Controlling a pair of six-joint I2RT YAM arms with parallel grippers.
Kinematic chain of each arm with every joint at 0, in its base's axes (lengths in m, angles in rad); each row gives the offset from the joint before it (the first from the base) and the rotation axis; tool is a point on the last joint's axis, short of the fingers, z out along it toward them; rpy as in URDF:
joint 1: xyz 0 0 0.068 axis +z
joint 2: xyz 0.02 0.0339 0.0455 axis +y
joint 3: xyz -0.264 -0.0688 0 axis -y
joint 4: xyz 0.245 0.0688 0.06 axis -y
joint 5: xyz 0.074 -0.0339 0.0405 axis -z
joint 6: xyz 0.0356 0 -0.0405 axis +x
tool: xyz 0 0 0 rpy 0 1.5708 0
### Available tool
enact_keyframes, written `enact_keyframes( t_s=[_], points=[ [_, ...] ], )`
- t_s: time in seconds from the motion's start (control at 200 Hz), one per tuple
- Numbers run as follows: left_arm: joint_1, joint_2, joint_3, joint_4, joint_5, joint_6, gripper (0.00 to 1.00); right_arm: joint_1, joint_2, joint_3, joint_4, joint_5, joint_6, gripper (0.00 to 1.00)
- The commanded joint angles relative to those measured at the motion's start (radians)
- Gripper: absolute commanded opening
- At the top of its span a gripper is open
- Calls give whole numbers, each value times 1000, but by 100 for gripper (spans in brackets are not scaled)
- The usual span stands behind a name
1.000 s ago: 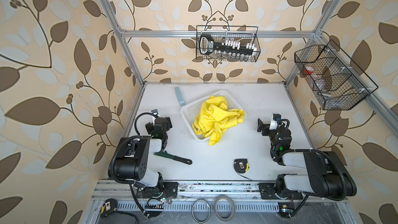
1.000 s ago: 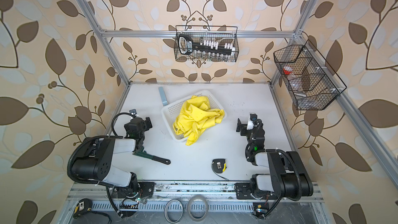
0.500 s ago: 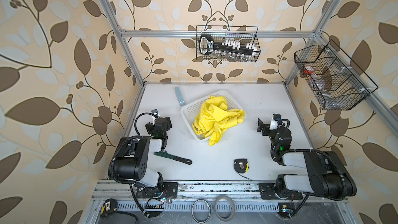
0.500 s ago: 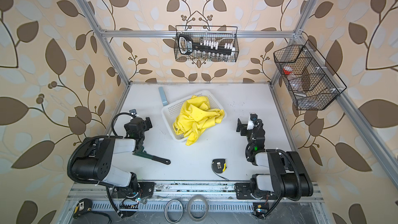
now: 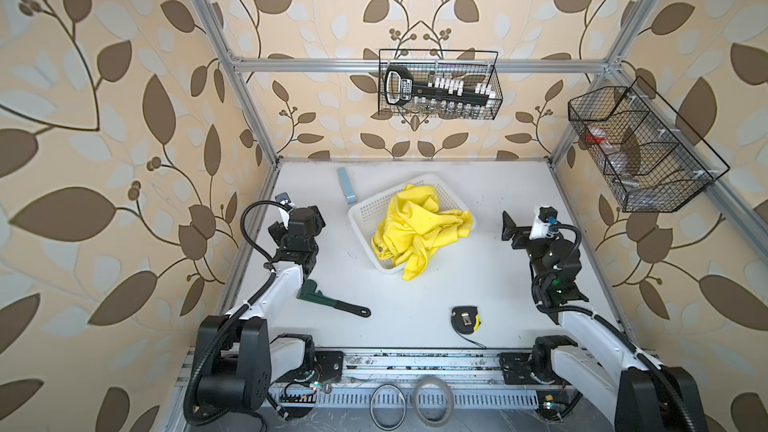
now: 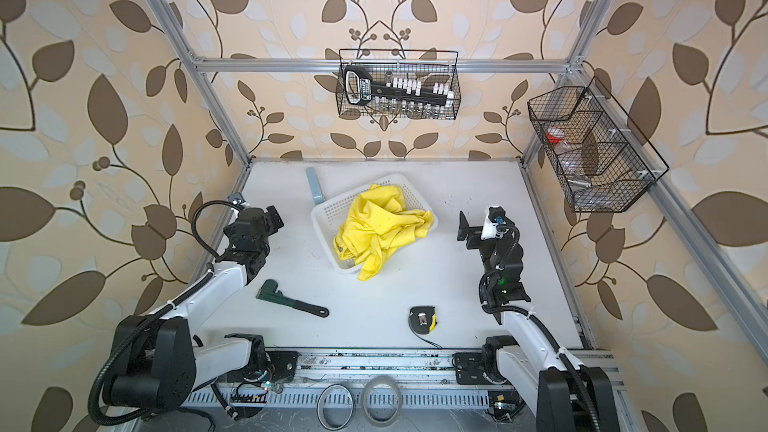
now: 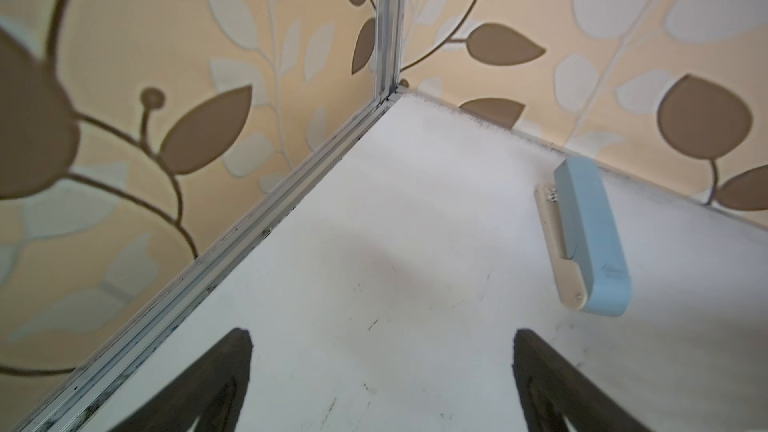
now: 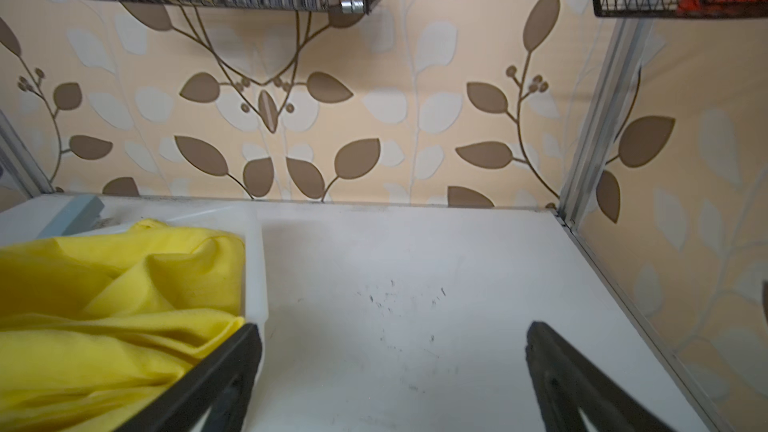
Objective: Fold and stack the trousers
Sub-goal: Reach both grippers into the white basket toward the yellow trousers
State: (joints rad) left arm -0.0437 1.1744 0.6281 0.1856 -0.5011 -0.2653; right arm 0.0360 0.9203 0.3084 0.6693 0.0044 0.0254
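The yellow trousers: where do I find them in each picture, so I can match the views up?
Top view: trousers crumpled mid-table in the basket, spilling over its rim.
Top view: the same, trousers in the basket.
Left wrist: not in it.
Right wrist: close up, trousers heaped in the basket.
Shared landmark: blue stapler behind the basket, in all four views.

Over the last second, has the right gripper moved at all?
Yes. The right gripper has moved toward the back wall and slightly right, in both top views, open and empty.
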Motion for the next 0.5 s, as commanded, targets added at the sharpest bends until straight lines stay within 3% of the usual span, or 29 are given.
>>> enact_keyframes(
  t_s=[0.0,0.265,0.37,0.495],
  points=[
    [-25,-43,125,-271,53,-87,99,22,-47,70,-151,-120,-2,100],
    [-110,-57,322,-618,335,-120,99,117,-68,280,-479,-324,-101,100],
    [-111,-47,387,-755,503,-166,99,169,-15,382,-625,-348,-199,100],
    [-138,-48,372,-786,663,-234,99,216,77,509,-787,-423,-297,100]
  ],
)
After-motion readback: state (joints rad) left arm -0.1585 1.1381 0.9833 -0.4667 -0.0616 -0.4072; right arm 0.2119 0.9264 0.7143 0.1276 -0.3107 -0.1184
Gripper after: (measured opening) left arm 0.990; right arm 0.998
